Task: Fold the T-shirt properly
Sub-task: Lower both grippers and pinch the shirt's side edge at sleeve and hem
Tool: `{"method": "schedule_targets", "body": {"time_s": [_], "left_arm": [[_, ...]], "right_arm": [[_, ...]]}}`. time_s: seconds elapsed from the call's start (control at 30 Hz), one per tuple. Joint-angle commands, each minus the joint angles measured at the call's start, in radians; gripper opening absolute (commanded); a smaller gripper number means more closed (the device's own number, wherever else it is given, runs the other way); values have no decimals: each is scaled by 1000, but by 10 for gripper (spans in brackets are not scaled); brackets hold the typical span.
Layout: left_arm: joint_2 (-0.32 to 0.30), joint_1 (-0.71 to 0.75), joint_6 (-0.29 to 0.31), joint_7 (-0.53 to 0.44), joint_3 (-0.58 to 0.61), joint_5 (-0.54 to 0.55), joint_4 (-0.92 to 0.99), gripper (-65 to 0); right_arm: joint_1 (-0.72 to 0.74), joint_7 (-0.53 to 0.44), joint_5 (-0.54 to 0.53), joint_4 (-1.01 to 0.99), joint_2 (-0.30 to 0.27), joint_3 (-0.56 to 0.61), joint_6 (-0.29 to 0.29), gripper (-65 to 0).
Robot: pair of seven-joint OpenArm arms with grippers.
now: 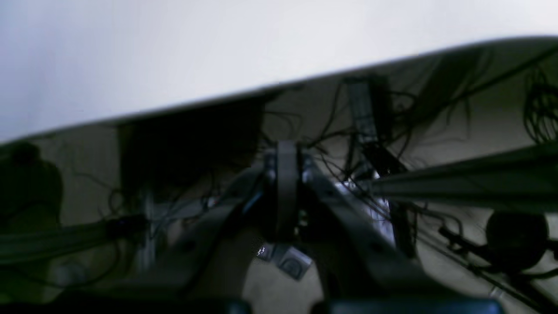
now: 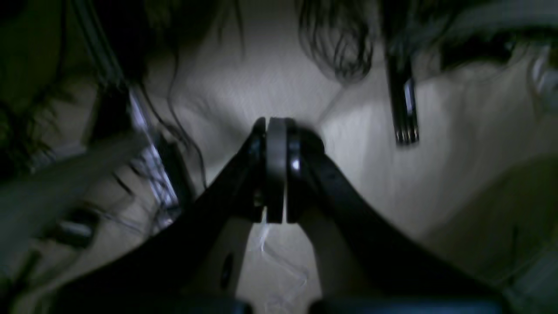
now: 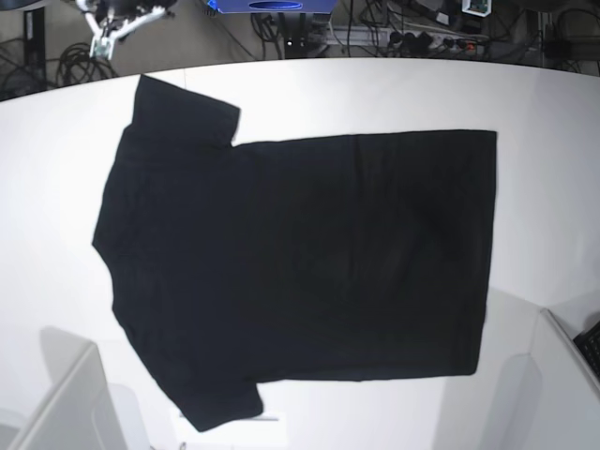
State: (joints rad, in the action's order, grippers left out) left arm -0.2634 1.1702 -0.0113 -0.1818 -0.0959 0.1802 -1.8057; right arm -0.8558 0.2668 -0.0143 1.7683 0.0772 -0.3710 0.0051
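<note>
Left wrist view: the left gripper [image 1: 285, 192] shows its two dark fingers [image 1: 279, 183] pressed flat together with nothing between them. They are directed past the pale edge of the tabletop [image 1: 218, 56] toward the dim space beneath it, where tangled cables [image 1: 540, 109] and blurred frame members lie over a light floor.

Right wrist view: the right gripper [image 2: 276, 170] likewise has its fingers [image 2: 275, 165] closed pad to pad, empty. Beyond them, in blur, a pale floor [image 2: 457, 144] carries a bundle of dark cables [image 2: 340, 43] and a black bar-shaped part [image 2: 403, 104] whose identity cannot be determined.

Base view: the right gripper appears only in part, at the top left edge. The T-shirt [image 3: 300, 253] lies spread flat on the white tabletop [image 3: 544, 103], plain black side up, its hem toward the right of the view and its collar end toward the left. One short sleeve [image 3: 183, 112] points to the far edge, the other [image 3: 216, 398] to the near edge. Two light grey arm housings [image 3: 56, 403] occupy the lower corners, apart from the cloth.
</note>
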Motion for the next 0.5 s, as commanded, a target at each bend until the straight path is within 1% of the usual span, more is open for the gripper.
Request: {"method": "schedule_targets", "body": {"time_s": [0.0, 0.1, 0.17, 0.27, 0.3, 0.4, 0.43, 0.47], "left_arm": [[0, 12, 6, -23, 2, -1, -33, -650], [5, -8, 4, -29, 0, 0, -81, -650], [6, -40, 4, -29, 2, -5, -113, -650], [6, -94, 4, -25, 2, 2, -138, -650], [6, -108, 4, -25, 2, 3, -138, -650], [0, -146, 4, -23, 2, 5, -134, -650], [0, -158, 4, -22, 2, 5, -131, -650], [0, -169, 4, -22, 2, 5, -130, -650]], "right_arm": [[-6, 18, 4, 46, 5, -4, -6, -650], [39, 85, 4, 140, 20, -4, -6, -650], [79, 137, 4, 193, 20, -1, -6, -650], [146, 183, -6, 219, 28, 5, -4, -650], [168, 190, -32, 219, 34, -1, -4, -650], [214, 214, -191, 221, 34, -4, -4, -650], [223, 220, -246, 221, 31, -4, -4, -650], [232, 222, -299, 221, 13, -4, -4, -650]]}}
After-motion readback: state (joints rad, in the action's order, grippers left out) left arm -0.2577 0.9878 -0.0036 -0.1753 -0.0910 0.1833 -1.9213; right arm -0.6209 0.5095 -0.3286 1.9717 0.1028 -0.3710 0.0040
